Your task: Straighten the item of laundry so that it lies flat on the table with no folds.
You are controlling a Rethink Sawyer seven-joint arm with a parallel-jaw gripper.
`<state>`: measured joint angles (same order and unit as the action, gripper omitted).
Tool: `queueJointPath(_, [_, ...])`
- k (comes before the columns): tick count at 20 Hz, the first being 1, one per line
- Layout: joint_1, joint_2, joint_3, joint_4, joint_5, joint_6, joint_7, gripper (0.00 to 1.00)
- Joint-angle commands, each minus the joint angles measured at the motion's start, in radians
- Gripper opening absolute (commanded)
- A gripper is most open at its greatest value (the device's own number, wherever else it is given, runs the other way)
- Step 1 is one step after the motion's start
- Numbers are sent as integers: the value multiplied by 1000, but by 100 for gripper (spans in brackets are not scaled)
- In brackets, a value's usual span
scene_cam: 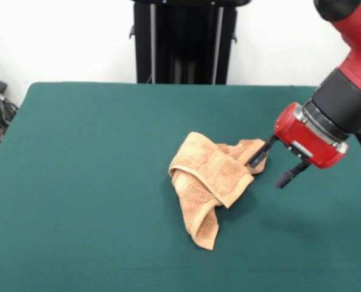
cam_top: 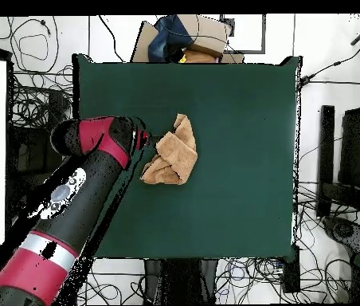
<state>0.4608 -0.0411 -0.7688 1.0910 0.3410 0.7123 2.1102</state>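
Front view: the towel (scene_cam: 212, 180) lies bunched near the middle of the table (scene_cam: 77, 182), a little to the picture's right of centre. It is folded over itself several times, with a woven band running across the top fold. Its long axis slants from the upper right, where a small corner sticks out, down toward the near edge of the table, where a thick rolled end points at the camera. The arm (scene_cam: 350, 79) comes in from the upper right. The gripper (scene_cam: 271, 165) sits at the towel's upper-right corner, its two black fingers spread apart; one finger (scene_cam: 259, 156) touches or overlaps that corner, while the other hangs clear of the cloth to the right. The cloth is not pinched.

Overhead view: the towel (cam_top: 172, 155) lies near the table's (cam_top: 239, 191) centre, slightly toward the picture's left. Its crumpled shape runs from a narrow tip at the top down to a broader end at lower left. The arm (cam_top: 72, 199) reaches in from the lower left, its red head just beside the towel's left edge. The fingers are hidden here.
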Motion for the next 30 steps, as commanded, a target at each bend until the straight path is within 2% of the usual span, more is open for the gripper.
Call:
queueJointPath(1, [-38,25,97,25,-42,-15,117,100])
queueJointPath(13, [-58,94,87,-8,-86,-64,107,100])
queueJointPath(22, [-84,134,79,-77,-73,-32,153,100])
queueJointPath(30, [-80,142,82,-86,-61,-45,170,100])
